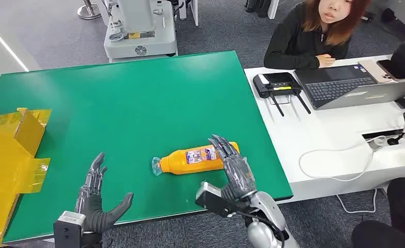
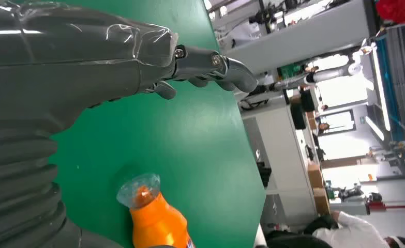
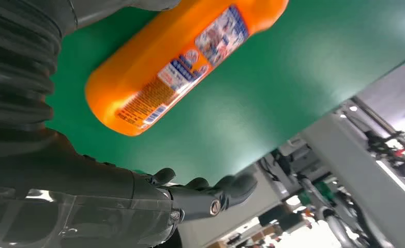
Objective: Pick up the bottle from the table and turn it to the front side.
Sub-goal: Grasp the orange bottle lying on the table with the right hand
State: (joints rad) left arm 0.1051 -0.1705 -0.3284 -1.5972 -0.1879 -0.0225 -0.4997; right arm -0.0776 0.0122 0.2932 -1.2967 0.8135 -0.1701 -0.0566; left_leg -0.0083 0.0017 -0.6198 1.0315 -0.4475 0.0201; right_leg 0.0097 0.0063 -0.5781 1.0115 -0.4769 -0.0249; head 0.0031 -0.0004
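An orange bottle (image 1: 192, 159) with a clear cap and a printed label lies on its side on the green table (image 1: 138, 103), cap pointing left. The left wrist view shows its cap end (image 2: 151, 214), the right wrist view its base end and label (image 3: 174, 67). My right hand (image 1: 234, 165) is open, fingers extended, at the bottle's right end; whether it touches the bottle I cannot tell. My left hand (image 1: 94, 201) is open near the table's front edge, well left of the bottle, thumb spread toward it.
A yellow cardboard box (image 1: 6, 165) sits at the table's left edge. A white desk (image 1: 334, 139) to the right carries a laptop (image 1: 355, 85), a remote controller and cables. A person (image 1: 316, 33) sits behind it. A machine base (image 1: 140, 31) stands beyond the table.
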